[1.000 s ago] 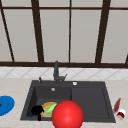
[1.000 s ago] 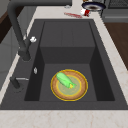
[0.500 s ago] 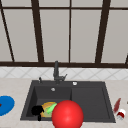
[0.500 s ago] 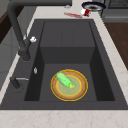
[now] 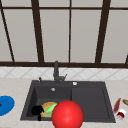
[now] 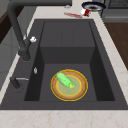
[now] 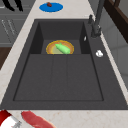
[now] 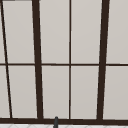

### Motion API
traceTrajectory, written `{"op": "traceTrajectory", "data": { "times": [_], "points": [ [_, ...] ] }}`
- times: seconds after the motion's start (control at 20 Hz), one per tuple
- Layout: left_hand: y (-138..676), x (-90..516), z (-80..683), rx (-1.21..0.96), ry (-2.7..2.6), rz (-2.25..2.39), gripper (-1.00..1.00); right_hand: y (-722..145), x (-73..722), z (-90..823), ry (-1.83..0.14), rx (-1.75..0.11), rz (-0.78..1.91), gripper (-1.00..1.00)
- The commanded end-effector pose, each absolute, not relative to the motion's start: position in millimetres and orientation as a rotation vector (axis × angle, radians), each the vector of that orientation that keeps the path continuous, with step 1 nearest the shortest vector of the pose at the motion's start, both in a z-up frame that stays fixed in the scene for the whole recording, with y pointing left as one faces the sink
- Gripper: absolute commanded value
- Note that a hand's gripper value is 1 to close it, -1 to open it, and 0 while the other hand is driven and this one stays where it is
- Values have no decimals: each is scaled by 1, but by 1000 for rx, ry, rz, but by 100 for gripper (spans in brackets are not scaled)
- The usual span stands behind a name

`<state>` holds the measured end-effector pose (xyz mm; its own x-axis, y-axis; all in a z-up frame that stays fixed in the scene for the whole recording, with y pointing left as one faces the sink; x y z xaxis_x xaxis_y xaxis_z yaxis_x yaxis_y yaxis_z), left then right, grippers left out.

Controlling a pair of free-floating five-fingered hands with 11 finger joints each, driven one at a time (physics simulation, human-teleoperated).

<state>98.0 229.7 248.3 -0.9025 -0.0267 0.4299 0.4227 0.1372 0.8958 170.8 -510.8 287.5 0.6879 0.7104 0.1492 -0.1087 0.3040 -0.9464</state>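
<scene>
Hands first: where is the left hand (image 5: 37,110)?

It hangs at the near left corner of the sink (image 5: 90,100). From the right side it shows out past the near edge of the counter.

Is it open? Does it hold something?

I can't tell how far open it is. I see nothing in it.

What is close to it?

The yellow plate (image 6: 81,87), low in the left part of the sink, just right of the hand. A green vegetable (image 6: 64,80) lies on it. A big red ball (image 5: 67,115) shows in front, to the right.
</scene>
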Motion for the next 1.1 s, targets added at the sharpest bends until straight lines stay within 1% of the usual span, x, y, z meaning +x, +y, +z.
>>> {"op": "traceTrajectory", "data": {
  "times": [0.0, 0.35, 0.45, 0.5, 1.05],
  "points": [
    [230, 98, 248, -382, -2079, -1822, 0, -498, 168, 292, -669, -1131, 687, 100],
    [230, 98, 248, -382, -2079, -1822, 0, -476, 159, 300, -693, -1132, 744, 100],
    [230, 98, 248, -382, -2079, -1822, 0, -477, 164, 299, -666, -1123, 684, 100],
    [230, 98, 248, -382, -2079, -1822, 0, -478, 162, 298, -680, -1122, 638, 100],
    [230, 98, 248, -382, -2079, -1822, 0, -436, 165, 310, -760, -1150, 697, 100]
  ]
}}
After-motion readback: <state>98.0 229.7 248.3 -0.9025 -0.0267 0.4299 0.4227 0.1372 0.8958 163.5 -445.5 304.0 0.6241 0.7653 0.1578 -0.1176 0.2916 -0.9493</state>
